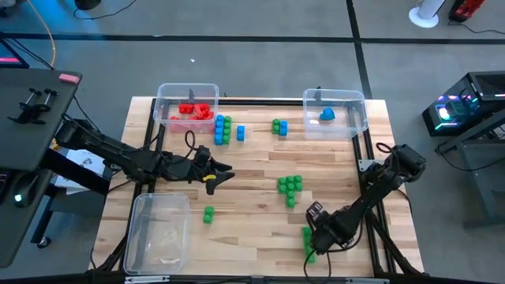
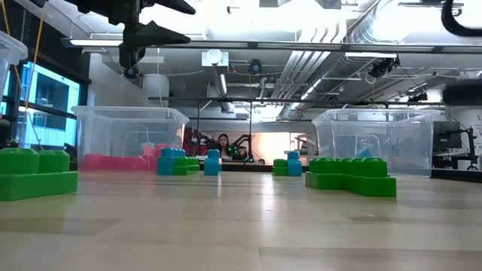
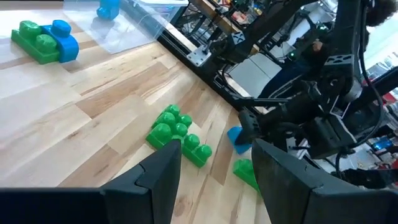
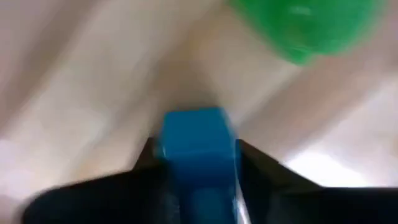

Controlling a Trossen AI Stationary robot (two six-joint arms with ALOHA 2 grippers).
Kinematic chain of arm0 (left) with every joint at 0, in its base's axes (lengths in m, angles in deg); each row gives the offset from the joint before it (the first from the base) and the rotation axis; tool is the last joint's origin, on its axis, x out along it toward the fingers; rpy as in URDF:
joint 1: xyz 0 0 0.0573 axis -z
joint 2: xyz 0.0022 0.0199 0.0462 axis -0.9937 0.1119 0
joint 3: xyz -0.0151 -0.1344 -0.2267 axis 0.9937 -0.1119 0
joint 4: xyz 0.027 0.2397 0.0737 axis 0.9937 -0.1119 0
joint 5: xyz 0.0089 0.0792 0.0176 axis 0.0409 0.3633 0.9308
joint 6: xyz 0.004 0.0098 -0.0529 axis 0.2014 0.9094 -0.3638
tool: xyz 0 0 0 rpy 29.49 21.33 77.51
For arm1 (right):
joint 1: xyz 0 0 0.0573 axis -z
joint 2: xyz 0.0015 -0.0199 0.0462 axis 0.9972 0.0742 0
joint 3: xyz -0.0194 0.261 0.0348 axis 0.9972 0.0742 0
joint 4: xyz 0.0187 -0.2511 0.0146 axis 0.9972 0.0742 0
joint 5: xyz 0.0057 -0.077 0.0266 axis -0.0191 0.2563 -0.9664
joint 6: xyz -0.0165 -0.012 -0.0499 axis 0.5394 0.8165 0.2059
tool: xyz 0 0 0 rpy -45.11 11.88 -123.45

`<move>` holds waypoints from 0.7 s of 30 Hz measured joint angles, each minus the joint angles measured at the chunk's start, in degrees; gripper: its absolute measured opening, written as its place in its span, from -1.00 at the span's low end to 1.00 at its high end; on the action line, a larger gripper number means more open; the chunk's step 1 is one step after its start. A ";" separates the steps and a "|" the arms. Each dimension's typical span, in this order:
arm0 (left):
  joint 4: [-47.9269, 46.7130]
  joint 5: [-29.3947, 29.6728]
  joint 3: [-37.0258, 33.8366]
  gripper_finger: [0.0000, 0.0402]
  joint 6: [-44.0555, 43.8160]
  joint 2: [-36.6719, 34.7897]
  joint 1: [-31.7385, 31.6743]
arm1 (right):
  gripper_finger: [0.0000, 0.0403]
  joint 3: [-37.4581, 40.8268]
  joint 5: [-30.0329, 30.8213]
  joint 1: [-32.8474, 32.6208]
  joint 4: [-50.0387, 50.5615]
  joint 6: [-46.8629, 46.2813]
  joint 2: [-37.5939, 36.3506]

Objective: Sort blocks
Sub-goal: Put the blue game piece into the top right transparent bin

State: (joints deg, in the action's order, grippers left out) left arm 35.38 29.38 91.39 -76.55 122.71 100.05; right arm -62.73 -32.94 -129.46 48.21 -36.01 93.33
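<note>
Blocks lie scattered on the worktop [image 1: 252, 170]: a green cluster [image 1: 289, 188] mid-board, a lone green block [image 1: 208, 214] nearer the left side, and blue-green pieces [image 1: 223, 129] beside the red bin [image 1: 188, 103], which already holds red blocks [image 1: 195, 111]. The far right bin [image 1: 335, 111] holds one blue piece [image 1: 327, 114]; the near left bin [image 1: 158, 233] looks unfilled.

Right gripper [image 1: 314, 229] is low at the near right edge of the worktop, jaws clenched on a blue block [image 4: 198, 155], with a green block [image 1: 307, 241] just beside it. Left gripper [image 1: 215, 175] hovers mid-worktop, jaws apart, holding nothing.

Step in hand, as I judge it: carry the blue block to the bin with the blue piece. To do it well: lift straight up first so the neighbouring green block is not dragged along, keep the grip firm during transit, pass above the green cluster, and let go only once over the bin's opening, inside its rim. Left arm should stay clear of that path.
</note>
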 joint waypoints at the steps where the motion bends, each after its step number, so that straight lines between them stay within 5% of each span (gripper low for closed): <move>1: 0.59 -0.41 -0.03 -0.09 0.16 -0.19 -0.01 | -0.80 -0.80 0.71 0.22 0.91 -0.02 0.00; 3: 3.00 -1.09 -0.07 -0.09 2.45 -1.34 -0.08 | -0.92 -2.74 0.80 0.71 2.18 -0.04 0.00; 10: 9.87 -2.53 -0.04 -0.09 16.96 -11.20 -3.04 | -0.87 -14.09 6.69 4.99 17.32 -2.08 -3.43; 16: 8.97 -2.50 0.02 -0.09 21.44 -19.40 -6.45 | -0.97 -19.62 14.61 17.00 22.10 -22.03 -14.54; 21: 4.09 -2.57 0.06 -0.09 18.87 -20.33 -7.10 | -0.99 -16.85 29.62 32.33 21.91 -38.60 -25.38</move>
State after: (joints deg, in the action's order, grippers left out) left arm 39.48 26.81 91.45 -57.68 102.38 92.94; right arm -79.58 -3.32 -97.13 70.12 -74.61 67.95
